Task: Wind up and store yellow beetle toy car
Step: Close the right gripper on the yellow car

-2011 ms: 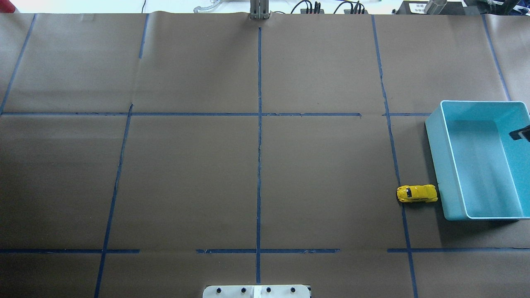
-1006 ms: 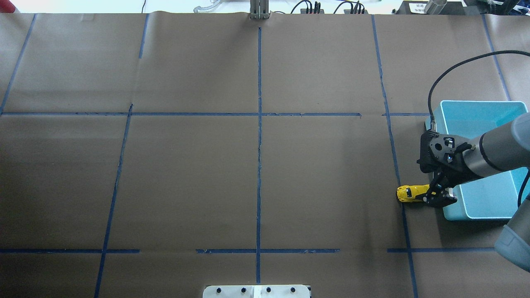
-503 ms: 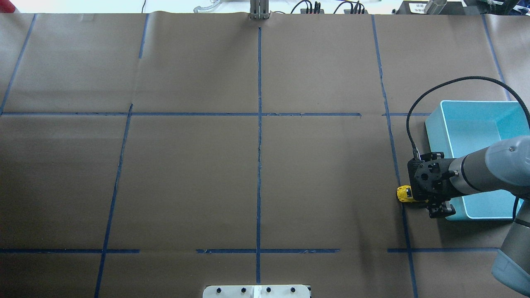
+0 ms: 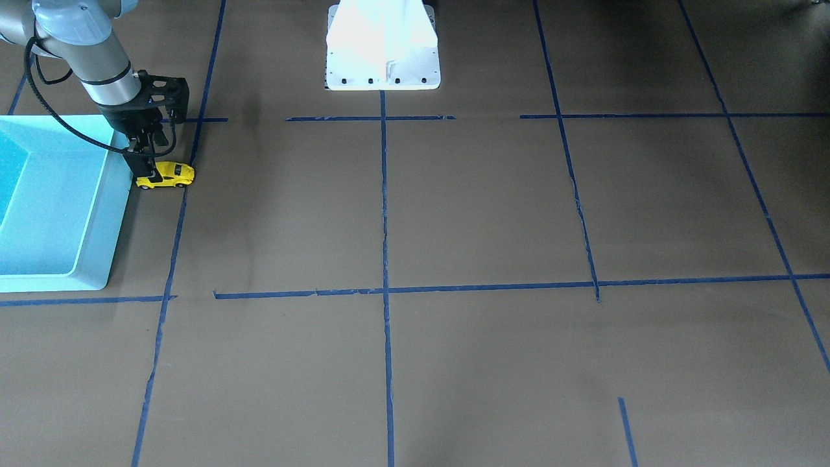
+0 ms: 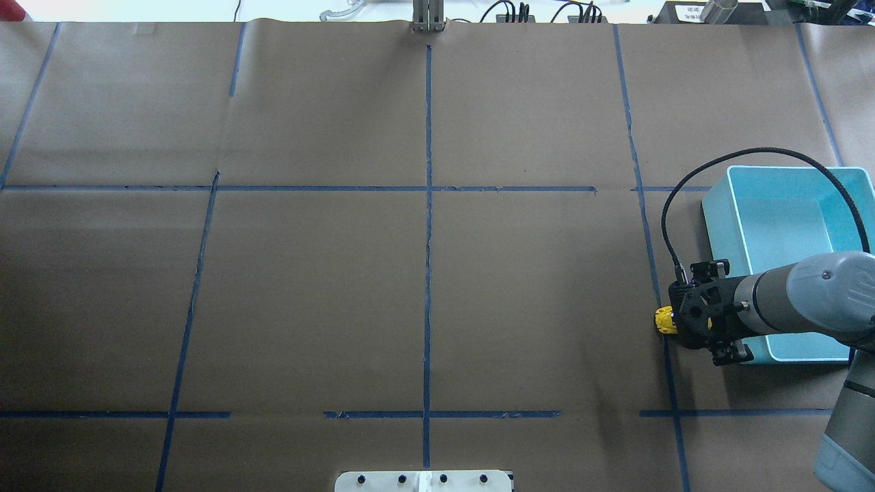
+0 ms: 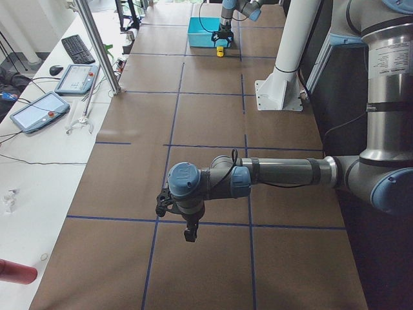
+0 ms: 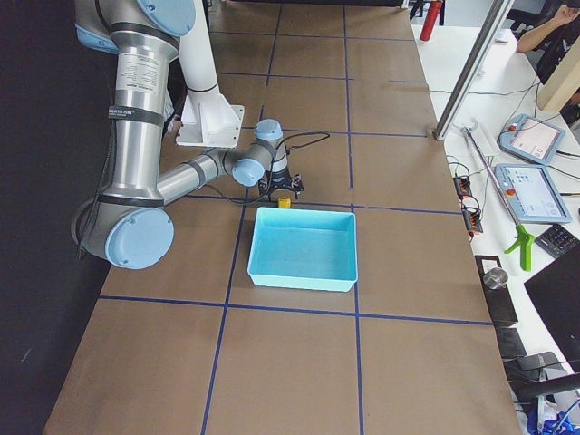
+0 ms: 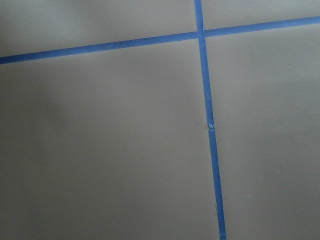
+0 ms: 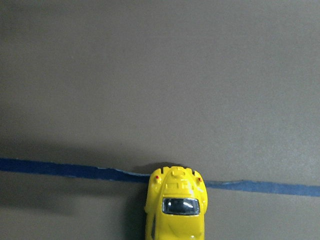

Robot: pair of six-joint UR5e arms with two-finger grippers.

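Our right end effector [image 4: 145, 172] covers the yellow beetle toy car [image 4: 172, 174], overhead at the bin's [image 5: 718, 225] eight o'clock; its fingers are still open.

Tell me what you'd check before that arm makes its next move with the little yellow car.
1. Right gripper lined up on the yellow beetle toy car: ok, it is down at the car's end nearest the bin.
2. Fingers closed firmly on the car: not yet, they are still open.
3. Car upright on its wheels on the table: ok.
4. Light blue bin has room: ok, nothing shows inside it, and it sits right beside the car.
5. Left gripper out of the way: ok, it hangs over the far end of the table.
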